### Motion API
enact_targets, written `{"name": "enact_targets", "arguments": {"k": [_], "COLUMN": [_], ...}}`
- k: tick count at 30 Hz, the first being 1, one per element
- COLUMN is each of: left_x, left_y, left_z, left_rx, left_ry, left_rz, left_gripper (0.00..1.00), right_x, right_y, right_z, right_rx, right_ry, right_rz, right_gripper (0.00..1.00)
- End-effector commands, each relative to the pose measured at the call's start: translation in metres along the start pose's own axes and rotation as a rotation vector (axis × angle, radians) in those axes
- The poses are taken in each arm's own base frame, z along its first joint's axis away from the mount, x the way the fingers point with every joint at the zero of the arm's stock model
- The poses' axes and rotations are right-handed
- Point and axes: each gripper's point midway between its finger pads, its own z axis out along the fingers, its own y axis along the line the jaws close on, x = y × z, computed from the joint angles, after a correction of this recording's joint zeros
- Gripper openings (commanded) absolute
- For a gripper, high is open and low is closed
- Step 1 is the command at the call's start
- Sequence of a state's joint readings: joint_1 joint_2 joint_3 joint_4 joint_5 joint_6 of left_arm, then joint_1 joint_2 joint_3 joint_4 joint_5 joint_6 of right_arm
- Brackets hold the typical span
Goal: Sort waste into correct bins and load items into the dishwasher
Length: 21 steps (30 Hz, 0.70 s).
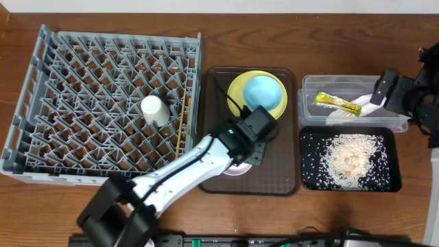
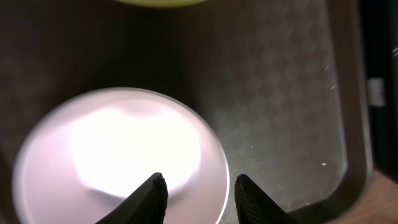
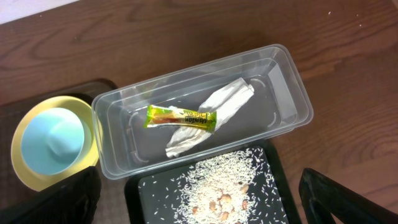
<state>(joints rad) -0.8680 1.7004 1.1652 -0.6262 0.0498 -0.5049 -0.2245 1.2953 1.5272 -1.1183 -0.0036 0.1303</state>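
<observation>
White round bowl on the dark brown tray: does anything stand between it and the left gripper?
Nothing visible does. The left gripper is at the white round bowl, one finger on each side of its rim.

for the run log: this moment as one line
left claw astride white bowl rim on brown tray | right claw open above clear tub | cup in rack

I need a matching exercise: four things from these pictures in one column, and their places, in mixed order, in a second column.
1. small white cup
2. light blue bowl
3. yellow-green sachet wrapper
4. loose white rice scraps

A. shallow black rectangular tray
B. round yellow plate
C. clear plastic rectangular tub
D. grey plastic dish rack

Pairs: 1-D, 2-B, 3-C, 4-A
</observation>
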Motion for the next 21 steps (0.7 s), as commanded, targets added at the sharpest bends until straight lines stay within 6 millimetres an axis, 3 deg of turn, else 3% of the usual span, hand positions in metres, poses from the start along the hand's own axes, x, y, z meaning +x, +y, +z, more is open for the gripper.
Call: {"name": "enact_targets", "arguments": {"k": [1, 12, 21], "left_x": [0.012, 0.02, 0.034], "left_y": [-0.007, -0.011, -0.002], "left_z": [0.012, 0.016, 0.026], "left_rx": [-0.015, -0.02, -0.037], "left_ry": [0.033, 0.047, 0.071], "left_rz": [0.006, 0.028, 0.031], "left_gripper": [0.4, 0.33, 0.32], "right_x": [-0.003, -0.003, -0.003], "right_y": [-0.001, -0.001, -0.001], "right_z": [-0.002, -0.002, -0.002], "right_rx": [0.0, 0.0, 0.0], "right_ry": [-0.009, -0.009, -0.009], "right_rz": [0.017, 0.017, 0.017], "right_gripper": [0.99, 0.99, 0.99]}}
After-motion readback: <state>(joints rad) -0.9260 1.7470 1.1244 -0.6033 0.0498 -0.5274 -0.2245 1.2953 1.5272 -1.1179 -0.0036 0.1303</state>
